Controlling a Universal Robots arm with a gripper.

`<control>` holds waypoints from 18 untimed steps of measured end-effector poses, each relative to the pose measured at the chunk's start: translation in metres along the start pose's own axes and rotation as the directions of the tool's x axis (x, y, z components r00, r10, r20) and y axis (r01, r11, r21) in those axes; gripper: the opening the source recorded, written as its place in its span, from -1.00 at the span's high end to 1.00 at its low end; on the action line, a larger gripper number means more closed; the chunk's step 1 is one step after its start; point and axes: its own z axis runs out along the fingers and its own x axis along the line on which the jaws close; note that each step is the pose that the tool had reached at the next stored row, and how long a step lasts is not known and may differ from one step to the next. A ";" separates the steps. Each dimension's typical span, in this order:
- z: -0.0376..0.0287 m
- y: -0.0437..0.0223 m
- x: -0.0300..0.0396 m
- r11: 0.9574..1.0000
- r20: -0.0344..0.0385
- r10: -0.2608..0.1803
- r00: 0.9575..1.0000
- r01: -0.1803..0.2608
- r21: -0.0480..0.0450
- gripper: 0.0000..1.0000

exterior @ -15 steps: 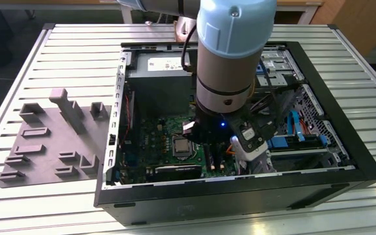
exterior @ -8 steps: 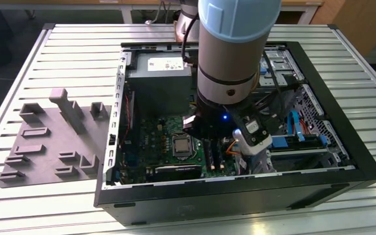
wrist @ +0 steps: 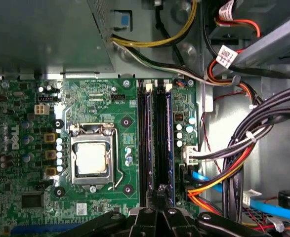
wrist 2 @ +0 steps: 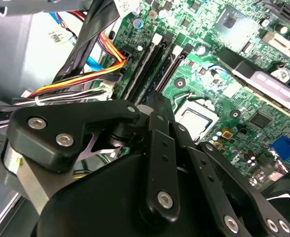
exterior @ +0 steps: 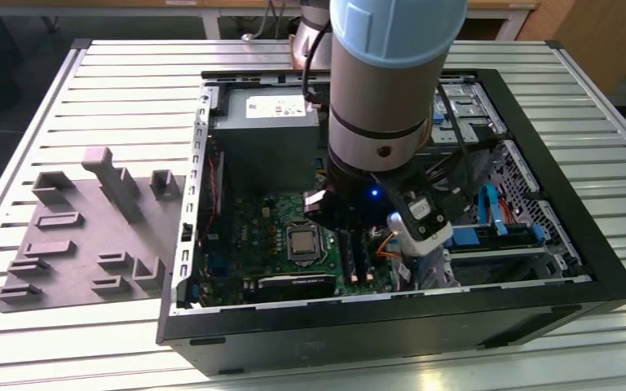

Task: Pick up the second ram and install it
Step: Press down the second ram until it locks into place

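Black robot hand (wrist: 160, 197) sits directly over long dark memory stick (wrist: 160, 143) seated in green motherboard (wrist: 100, 98); it is closed and empty.

Only "DELL" is legible enough to quote. White label (exterior: 275, 106) on the grey power supply box (exterior: 258, 138): print too small to make out. White tag (wrist: 227, 56) on the cables (wrist: 263, 123): fine code marks, unreadable. White lettering (wrist: 14, 136) set sideways on the green motherboard (wrist: 100, 106).
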 end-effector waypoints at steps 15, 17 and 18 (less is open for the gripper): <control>0.0000 0.0202 0.0007 1.000 0.000 0.000 1.000 0.000 0.000 0.79; -0.0006 0.0203 0.0007 1.000 0.000 0.000 1.000 0.000 0.000 0.79; -0.0006 0.0203 0.0007 1.000 0.000 0.000 1.000 0.000 0.000 0.79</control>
